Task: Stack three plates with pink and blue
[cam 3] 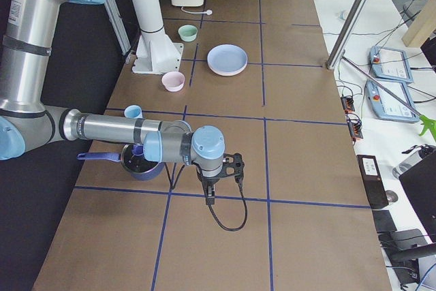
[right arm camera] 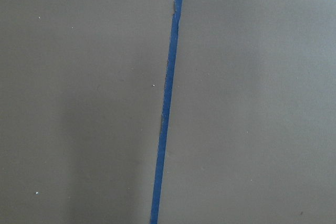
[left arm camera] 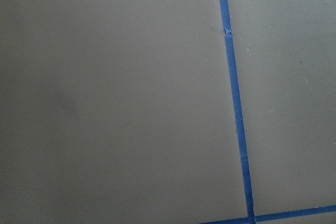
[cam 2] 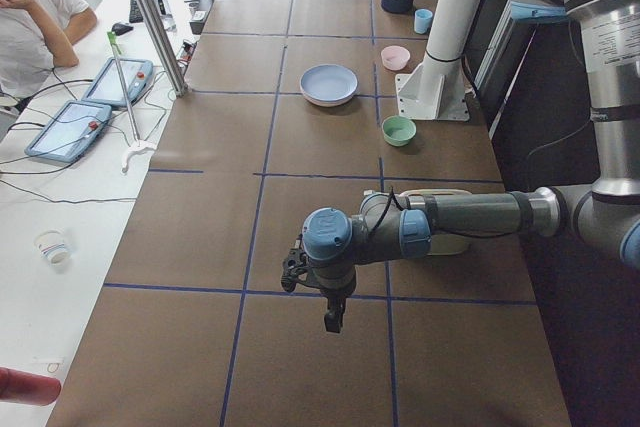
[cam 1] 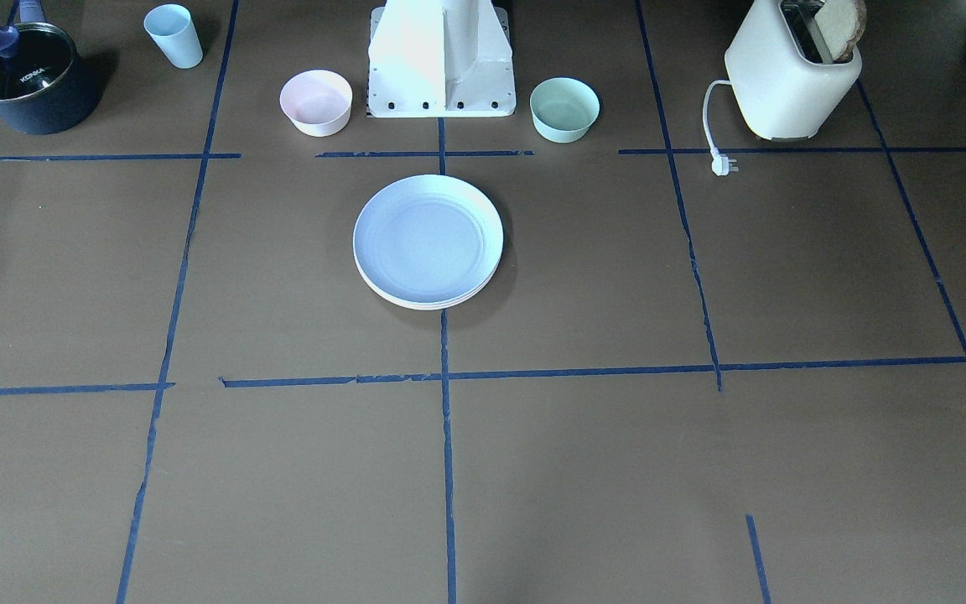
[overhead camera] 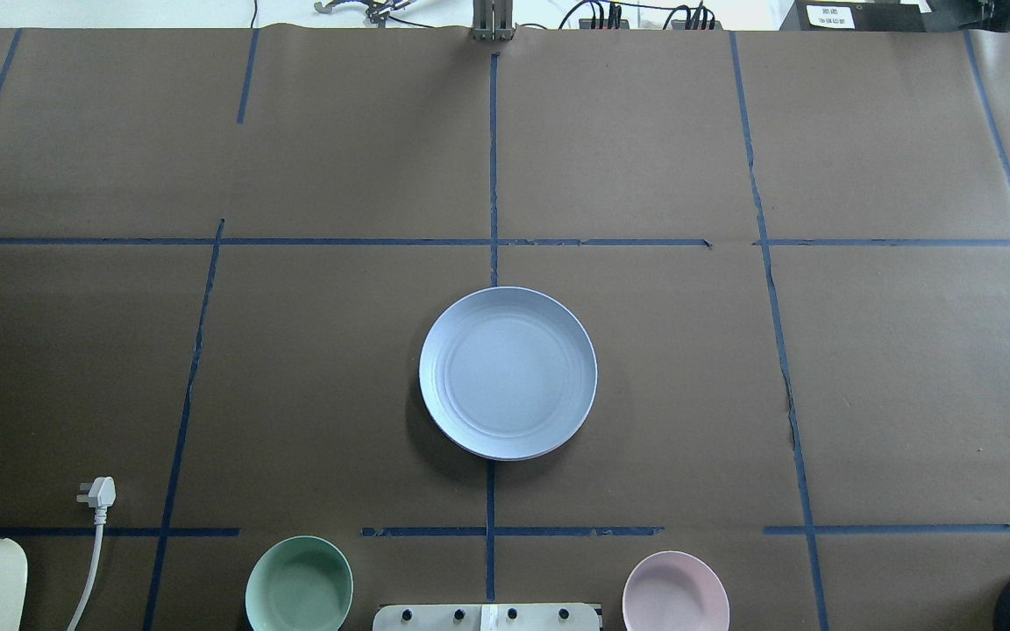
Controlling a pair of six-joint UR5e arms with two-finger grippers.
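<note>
The light blue plate [cam 1: 428,237] lies on top of a stack at the table's middle, also seen in the overhead view [overhead camera: 508,372]. A cream rim [cam 1: 416,302] shows under it at the stack's near edge. The pale pink plate is hidden. Both arms are far from the stack, over bare table. My left gripper [cam 2: 332,319] shows only in the exterior left view and my right gripper [cam 3: 209,199] only in the exterior right view. I cannot tell whether either is open or shut. Both wrist views show only brown table and blue tape.
A small pink bowl [cam 1: 316,101] and a small mint-green bowl [cam 1: 564,108] flank the robot's base [cam 1: 441,63]. A toaster [cam 1: 792,75] with its plug [cam 1: 724,164], a dark pot [cam 1: 28,77] and a light blue cup [cam 1: 173,35] stand along the robot's side.
</note>
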